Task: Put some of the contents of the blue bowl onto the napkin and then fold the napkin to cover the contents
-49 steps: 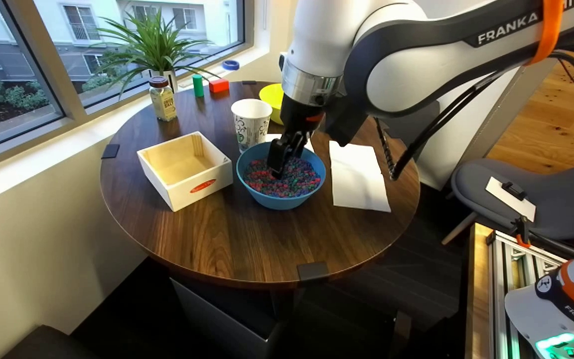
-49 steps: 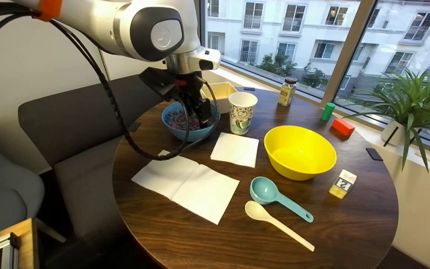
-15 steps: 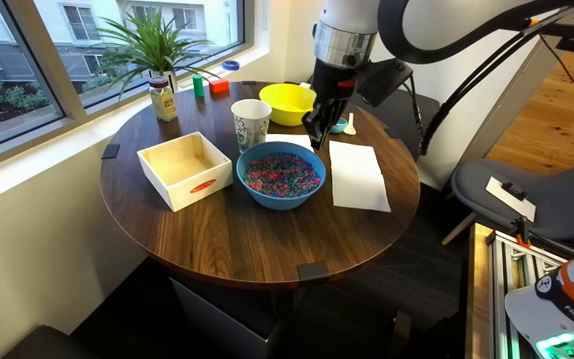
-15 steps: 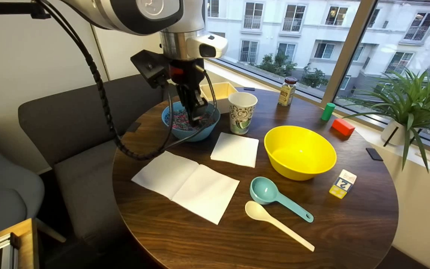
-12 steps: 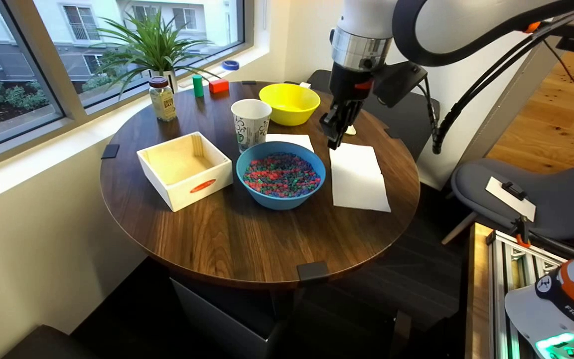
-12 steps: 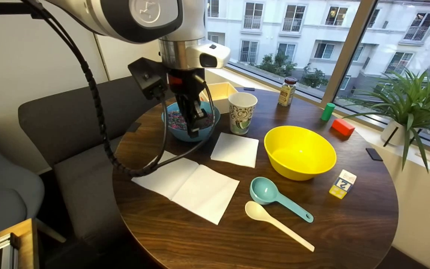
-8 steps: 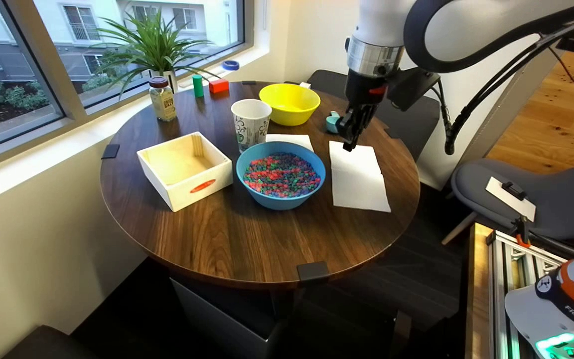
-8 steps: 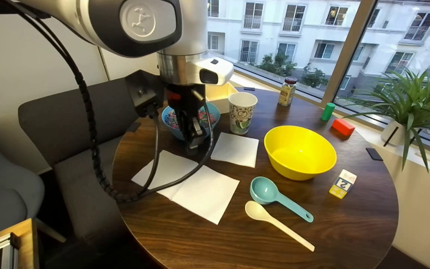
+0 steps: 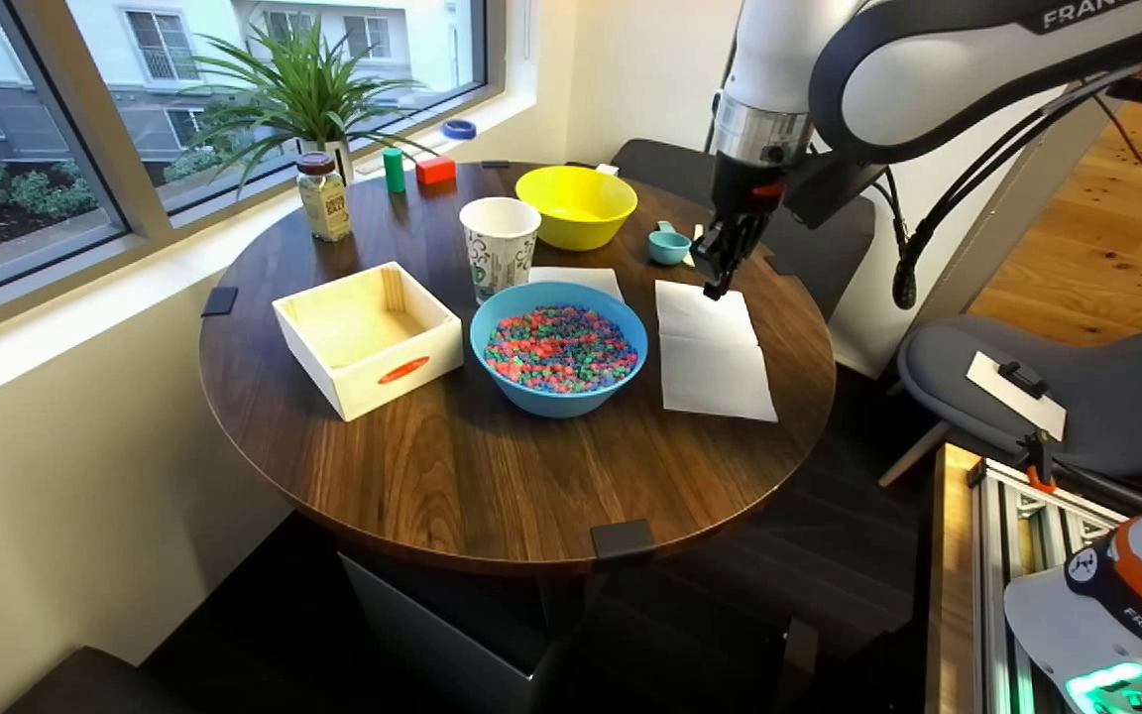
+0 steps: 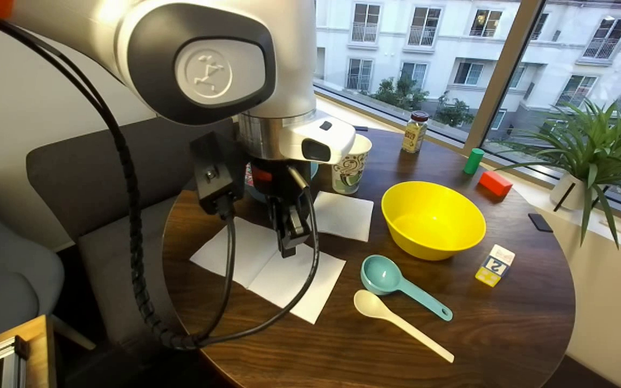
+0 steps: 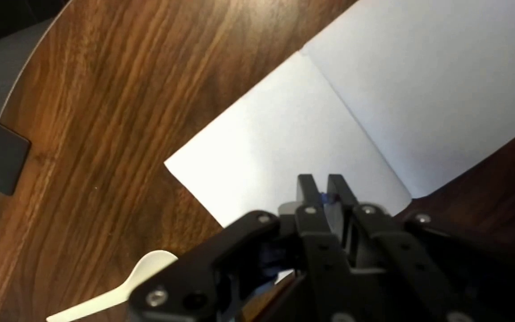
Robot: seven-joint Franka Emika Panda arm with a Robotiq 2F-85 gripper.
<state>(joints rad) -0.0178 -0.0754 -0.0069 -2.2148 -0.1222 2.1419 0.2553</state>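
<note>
Hand [image 11: 321, 181] nearly closed, pinching what looks like a blue bit of contents [image 11: 324, 197]. Napkin [image 11: 351, 123] lies opened out below it; blue bowl [image 9: 557, 403] off to its side. Go low, keep to one half, release gently; bits may roll.

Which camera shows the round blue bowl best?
An exterior view, where nothing covers the round blue bowl, so its tiny multicoloured pieces show. In an exterior view with the white-and-black robot arm in front, most is hidden; in the wrist view I can't make it out.
</note>
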